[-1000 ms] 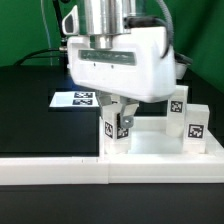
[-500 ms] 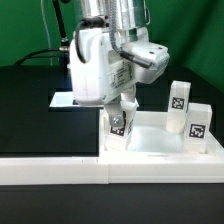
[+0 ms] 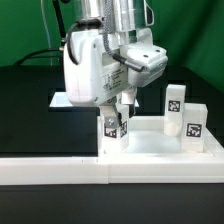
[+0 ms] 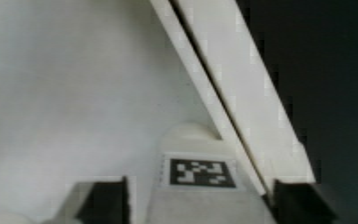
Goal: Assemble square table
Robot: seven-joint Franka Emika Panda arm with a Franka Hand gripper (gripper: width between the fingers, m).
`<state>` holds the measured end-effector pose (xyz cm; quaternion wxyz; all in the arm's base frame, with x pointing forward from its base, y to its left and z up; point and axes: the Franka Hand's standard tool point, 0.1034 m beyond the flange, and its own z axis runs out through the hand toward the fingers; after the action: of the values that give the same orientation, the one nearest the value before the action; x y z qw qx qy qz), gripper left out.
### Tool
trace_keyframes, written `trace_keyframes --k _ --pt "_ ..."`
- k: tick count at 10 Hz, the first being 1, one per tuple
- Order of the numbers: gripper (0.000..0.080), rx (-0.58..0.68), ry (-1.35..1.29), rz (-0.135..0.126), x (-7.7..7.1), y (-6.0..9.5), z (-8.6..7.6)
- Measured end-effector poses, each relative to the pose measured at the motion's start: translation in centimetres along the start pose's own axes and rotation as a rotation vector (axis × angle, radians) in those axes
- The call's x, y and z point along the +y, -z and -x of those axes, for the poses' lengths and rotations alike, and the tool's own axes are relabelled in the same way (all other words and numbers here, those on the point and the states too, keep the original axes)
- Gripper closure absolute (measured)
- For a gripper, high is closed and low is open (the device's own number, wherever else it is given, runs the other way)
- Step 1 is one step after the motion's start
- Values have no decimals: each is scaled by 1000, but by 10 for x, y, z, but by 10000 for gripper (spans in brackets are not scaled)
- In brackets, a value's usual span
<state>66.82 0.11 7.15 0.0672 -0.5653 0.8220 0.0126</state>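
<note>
Exterior view: the arm hung over the table top [image 3: 150,150] on the black table [image 3: 30,110].
Gripper: the gripper [image 3: 113,108] pointed down at a leg [image 3: 111,128]. Its fingers [image 3: 124,104] stood on both sides of the leg.
Grip: I could not tell if the fingers pinched the leg or stood a bit apart from it.
Leg: it stood upright at the top's corner on the exterior view's left, tag facing the camera.
Other legs: two more legs [image 3: 176,110] [image 3: 195,124] stood upright on the exterior view's right side of the top.
Rail: a long white rail [image 3: 60,170] lay in front.
Marker board: it [image 3: 65,100] lay flat behind the arm.
Wrist view: the leg [image 4: 201,170] showed its tag between two dark fingers [image 4: 101,200], above the white top [image 4: 69,90].
</note>
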Motion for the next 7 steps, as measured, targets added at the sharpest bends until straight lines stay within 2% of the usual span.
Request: trace_keyframes --k 1,2,6,7 --pt "246 7 132 4 2 0 3" --pt "167 10 312 5 3 0 5" --pt "151 14 617 6 2 0 4" --pt "151 29 743 15 1 1 2"
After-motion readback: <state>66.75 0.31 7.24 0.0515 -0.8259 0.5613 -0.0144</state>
